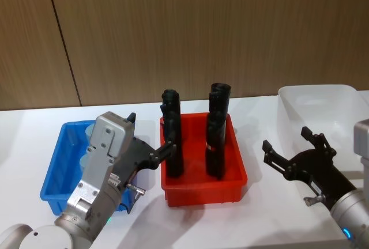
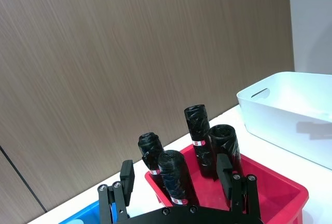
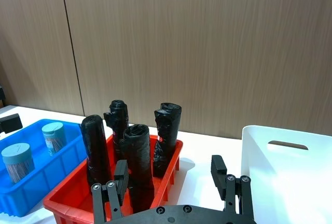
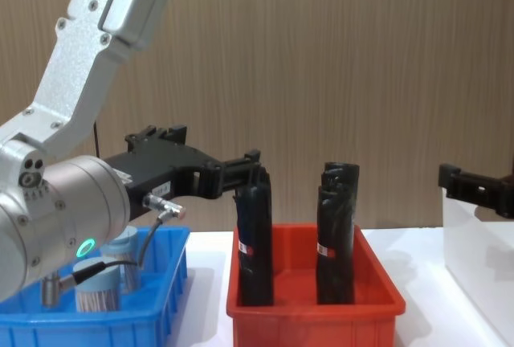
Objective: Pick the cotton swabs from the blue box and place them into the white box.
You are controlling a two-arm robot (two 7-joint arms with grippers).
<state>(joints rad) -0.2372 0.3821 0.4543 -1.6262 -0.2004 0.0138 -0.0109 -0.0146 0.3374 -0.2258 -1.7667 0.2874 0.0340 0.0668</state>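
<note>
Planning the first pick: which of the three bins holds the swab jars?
The blue box: both cotton swabs stand in it. The red bin holds only black rolls, and the white box shows no jars.

- cotton swabs (image 3: 53, 137): 2 jars with pale blue lids; second jar (image 3: 17, 163); both at the left edge of the right wrist view
- black rolls (image 3: 139, 164): 4, standing upright, centre-left of the right wrist view
- bins: 3 in all
- blue box (image 3: 49, 175): 1, lower left
- red bin (image 3: 67, 203): 1, lower middle
- white box (image 3: 270, 182): 1, lower right
- tools: 2; left tool (image 1: 150, 132) lower left of the head view, right tool (image 1: 286, 140) lower right
- table (image 1: 259, 214): 1, white
</note>
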